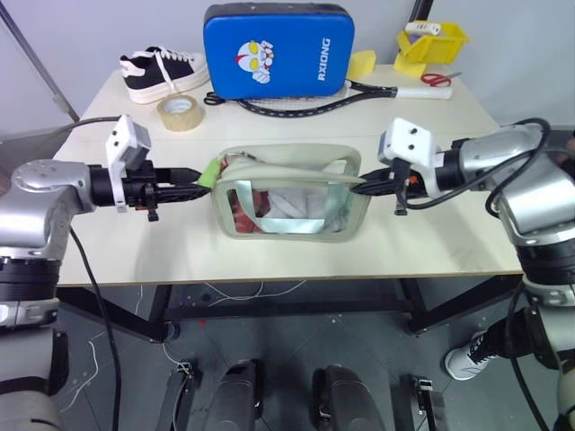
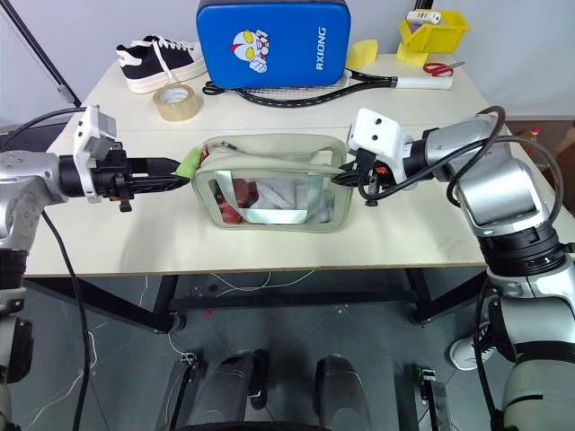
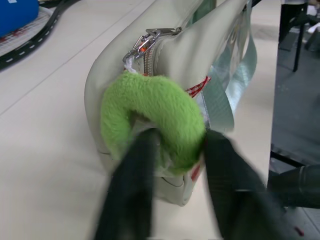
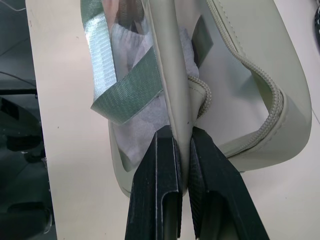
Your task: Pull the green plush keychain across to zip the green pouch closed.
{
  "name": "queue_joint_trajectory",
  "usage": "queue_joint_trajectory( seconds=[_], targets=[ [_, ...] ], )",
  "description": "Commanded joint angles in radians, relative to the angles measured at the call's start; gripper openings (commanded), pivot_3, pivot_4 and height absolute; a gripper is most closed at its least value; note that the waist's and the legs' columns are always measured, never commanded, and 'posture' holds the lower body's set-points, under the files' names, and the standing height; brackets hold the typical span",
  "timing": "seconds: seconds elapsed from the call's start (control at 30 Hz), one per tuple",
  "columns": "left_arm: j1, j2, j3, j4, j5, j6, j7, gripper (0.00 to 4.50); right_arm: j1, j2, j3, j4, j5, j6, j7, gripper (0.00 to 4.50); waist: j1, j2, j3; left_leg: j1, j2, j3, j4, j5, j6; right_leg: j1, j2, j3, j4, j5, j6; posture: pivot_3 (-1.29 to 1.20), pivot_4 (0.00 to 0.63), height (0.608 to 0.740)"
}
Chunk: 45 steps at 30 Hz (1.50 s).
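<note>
The green pouch (image 1: 289,202) stands on the table's middle, its top zipper gaping open, cloth and red-white items inside behind the clear window. At its left end hangs the green plush keychain (image 3: 152,117), fixed to the zipper pull (image 3: 145,42). My left gripper (image 1: 203,182) is closing on the plush keychain, its fingers (image 3: 127,192) still apart on either side of the fuzz. At the pouch's right end my right gripper (image 1: 358,188) is shut on the pouch's rim; in the right wrist view its fingers (image 4: 157,192) pinch the pale edge (image 4: 175,105) between them.
Behind the pouch lie a tape roll (image 1: 179,112), a black-and-white shoe (image 1: 163,72), a blue pad (image 1: 278,49), a racket (image 1: 314,101), red scissors (image 1: 437,79) and a yellow bin (image 1: 434,42). The table's front edge (image 1: 296,269) runs just below the pouch.
</note>
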Motion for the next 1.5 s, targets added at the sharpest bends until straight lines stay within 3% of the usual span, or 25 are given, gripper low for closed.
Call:
queue_joint_trajectory(
  seconds=[0.03, 0.17, 0.3, 0.43, 0.57, 0.77, 1.0, 1.13, 1.27, 1.43, 1.47, 1.5],
  targets=[
    [-0.011, 0.022, 0.034, -0.021, -0.009, -0.006, -0.013, 0.06, -0.03, -0.001, -0.016, -0.01, 0.004, 0.002, -0.013, 0.0, 0.001, 0.0, 0.0, 0.0, 0.0, 0.0, 0.0, 0.0, 0.0, 0.0, 0.0, 0.0, 0.0, 0.0, 0.0, 0.0, 0.15, 0.74],
    [-0.07, 0.001, 0.032, -0.016, 0.001, -0.008, 0.021, 0.06, -0.03, 0.002, -0.017, -0.011, 0.007, 0.009, -0.018, 0.0, 0.001, 0.0, 0.0, 0.0, 0.0, 0.0, 0.0, 0.0, 0.0, 0.0, 0.0, 0.0, 0.0, 0.0, 0.0, 0.0, 0.15, 0.74],
    [-0.21, -0.115, 0.037, -0.058, -0.087, 0.079, 0.081, 0.06, -0.033, 0.012, -0.012, -0.01, 0.009, 0.012, -0.024, 0.0, 0.012, -0.001, 0.0, -0.002, 0.0, -0.001, 0.003, 0.0, 0.0, 0.0, 0.002, 0.0, 0.0, 0.002, 0.001, 0.0, 0.15, 0.74],
    [-0.276, -0.206, -0.02, -0.032, -0.064, 0.095, 0.103, 0.06, -0.043, 0.021, -0.005, 0.003, 0.005, 0.007, -0.029, 0.0, 0.014, -0.001, 0.0, -0.001, 0.001, 0.001, 0.003, 0.0, 0.0, 0.0, 0.002, 0.002, -0.001, 0.002, 0.002, 0.0, 0.15, 0.74],
    [-0.28, -0.23, -0.11, 0.023, 0.044, 0.043, 0.11, 1.41, -0.053, 0.026, -0.004, 0.008, 0.004, 0.013, -0.04, 0.0, 0.008, -0.001, 0.0, 0.0, 0.002, 0.003, 0.002, 0.0, 0.001, 0.0, 0.004, 0.004, 0.0, 0.003, 0.002, 0.0, 0.15, 0.74],
    [-0.273, -0.192, -0.087, 0.04, 0.095, 0.01, 0.13, 4.42, -0.047, 0.021, -0.013, -0.002, 0.01, 0.032, -0.056, 0.0, 0.001, -0.001, 0.0, -0.001, 0.002, 0.003, 0.002, 0.0, 0.001, -0.002, 0.005, 0.005, 0.0, 0.003, 0.001, 0.0, 0.15, 0.74],
    [-0.178, -0.054, -0.026, -0.005, 0.069, 0.022, 0.056, 4.48, -0.035, 0.017, -0.016, -0.009, 0.017, 0.035, -0.063, 0.0, -0.001, -0.001, 0.0, -0.001, 0.003, 0.003, 0.002, 0.0, 0.001, -0.003, 0.005, 0.005, 0.0, 0.003, 0.001, 0.0, 0.15, 0.74],
    [-0.069, -0.022, -0.022, -0.082, 0.047, 0.031, 0.02, 4.48, -0.038, 0.016, -0.015, -0.005, 0.018, 0.034, -0.065, 0.0, 0.002, -0.001, 0.0, -0.001, 0.003, 0.003, 0.002, 0.0, 0.001, -0.003, 0.004, 0.005, 0.0, 0.003, 0.001, 0.0, 0.15, 0.74],
    [-0.033, -0.059, -0.04, -0.081, 0.076, 0.0, 0.053, 3.21, -0.041, 0.015, -0.013, -0.003, 0.017, 0.034, -0.067, 0.0, 0.004, -0.001, 0.0, -0.001, 0.003, 0.003, 0.002, 0.0, 0.001, -0.003, 0.004, 0.006, 0.0, 0.004, 0.001, 0.0, 0.15, 0.74],
    [-0.029, -0.088, -0.056, -0.085, 0.097, -0.011, 0.08, 0.57, -0.047, 0.008, -0.009, -0.009, 0.017, 0.06, -0.064, 0.0, 0.001, -0.001, 0.0, -0.001, 0.003, 0.004, 0.002, -0.001, 0.001, -0.003, 0.004, 0.006, 0.0, 0.004, 0.001, 0.0, 0.15, 0.74],
    [-0.03, -0.091, -0.06, -0.081, 0.109, -0.013, 0.096, 0.03, -0.047, -0.001, -0.004, -0.014, 0.017, 0.069, -0.055, 0.37, 0.001, -0.001, 0.0, -0.001, 0.003, 0.004, 0.002, -0.001, 0.001, -0.003, 0.004, 0.006, 0.0, 0.004, 0.001, 0.0, 0.15, 0.74],
    [-0.033, -0.093, -0.063, -0.075, 0.123, -0.014, 0.114, 0.0, -0.048, -0.011, -0.002, -0.022, 0.021, 0.078, -0.044, 0.79, 0.001, -0.001, 0.0, -0.001, 0.003, 0.004, 0.002, -0.001, 0.001, -0.003, 0.004, 0.006, 0.0, 0.004, 0.001, 0.0, 0.15, 0.74]
  ],
)
